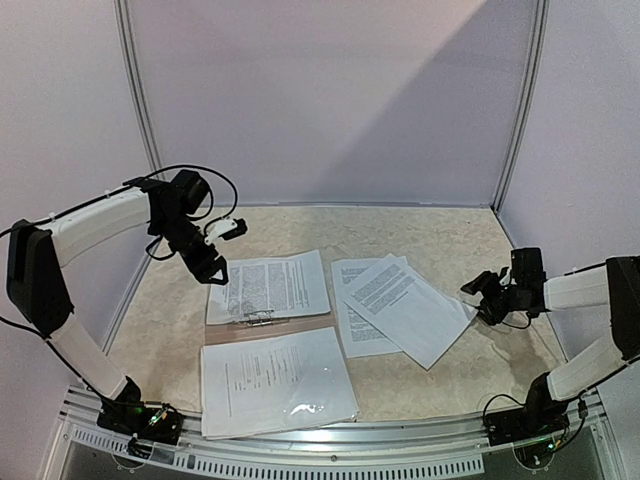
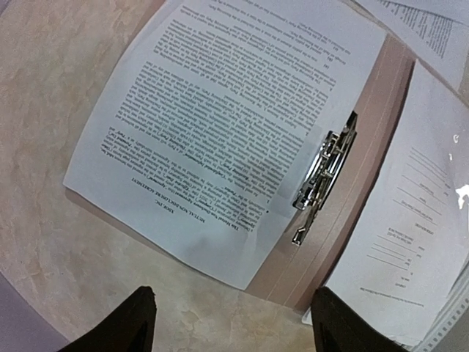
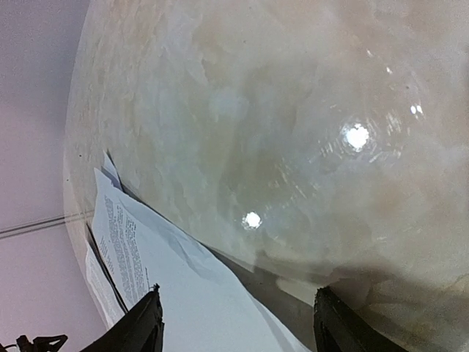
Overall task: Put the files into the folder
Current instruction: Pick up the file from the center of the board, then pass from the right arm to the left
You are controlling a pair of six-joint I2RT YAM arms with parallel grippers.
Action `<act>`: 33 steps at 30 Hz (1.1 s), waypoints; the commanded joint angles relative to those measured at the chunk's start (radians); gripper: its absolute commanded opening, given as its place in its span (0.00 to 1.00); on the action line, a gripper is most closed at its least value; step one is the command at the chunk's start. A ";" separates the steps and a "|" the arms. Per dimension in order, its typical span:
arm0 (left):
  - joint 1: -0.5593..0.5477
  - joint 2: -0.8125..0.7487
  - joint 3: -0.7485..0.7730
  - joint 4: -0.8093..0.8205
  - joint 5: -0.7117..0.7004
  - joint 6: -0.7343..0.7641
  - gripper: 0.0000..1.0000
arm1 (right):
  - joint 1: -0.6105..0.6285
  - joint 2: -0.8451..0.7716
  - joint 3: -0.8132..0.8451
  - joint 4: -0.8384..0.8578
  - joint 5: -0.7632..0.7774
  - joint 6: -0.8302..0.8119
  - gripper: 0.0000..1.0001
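Two loose files (image 1: 395, 300): overlapping, just right of the folder (image 1: 290, 328).
Folder: opened flat, sheets (image 1: 270, 285) on both halves, clip (image 1: 258, 318) at its spine.
Left gripper (image 1: 213, 268): jaws apart, empty, over the folder's far-left corner.
Right gripper (image 1: 480, 297): jaws apart, empty, right of the folder, beside the loose files.
Step advice: pinch the upper loose file's right edge low, then slide it flat toward the folder.

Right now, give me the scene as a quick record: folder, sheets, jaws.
folder: open flat, metal clip at spine
text sheet: on far half, edge at clip
sleeved sheet: near side of the spine
loose sheets: two, overlapping, on table right of folder
left jaws: open, empty, above text sheet's far-left corner
right jaws: open, empty, by loose sheets' right edge
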 commanded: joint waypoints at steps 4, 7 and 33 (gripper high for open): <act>-0.017 -0.040 -0.007 -0.008 -0.011 0.009 0.74 | 0.003 -0.029 -0.115 -0.114 -0.031 0.058 0.67; -0.017 -0.040 -0.010 -0.004 -0.011 0.010 0.74 | 0.002 -0.066 -0.140 -0.084 -0.031 0.071 0.50; 0.008 -0.110 0.267 -0.220 0.310 0.074 0.97 | 0.488 -0.071 0.999 -0.924 0.142 -0.713 0.00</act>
